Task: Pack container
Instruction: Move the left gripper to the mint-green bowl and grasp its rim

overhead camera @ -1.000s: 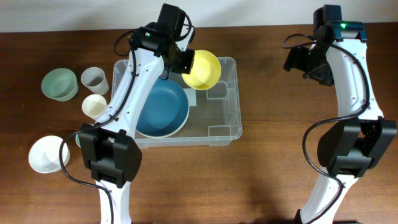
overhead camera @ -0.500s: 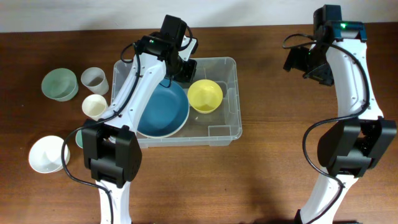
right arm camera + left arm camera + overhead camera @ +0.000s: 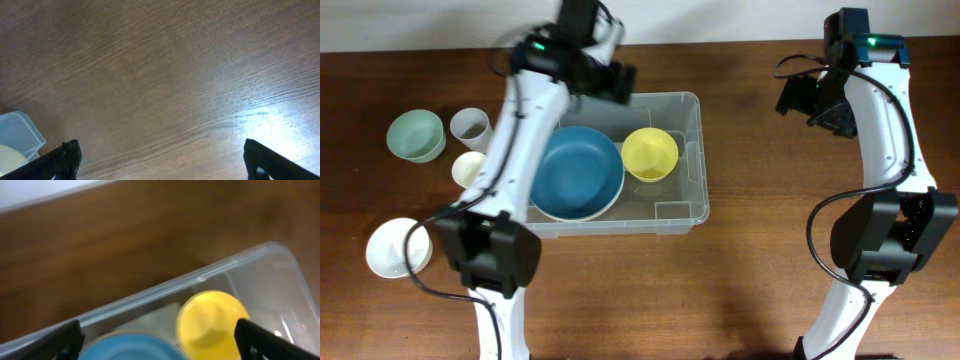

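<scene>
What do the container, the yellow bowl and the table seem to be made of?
Container: clear, glossy plastic, seemingly; the table shows through its walls. Yellow bowl: opaque, smooth, likely plastic, possibly glazed ceramic. Table: dark brown wood or wood-look laminate; visible grain.

We read no lettering, number, brand or sign on any surface in these views, the container [image 3: 699,150] included.
</scene>
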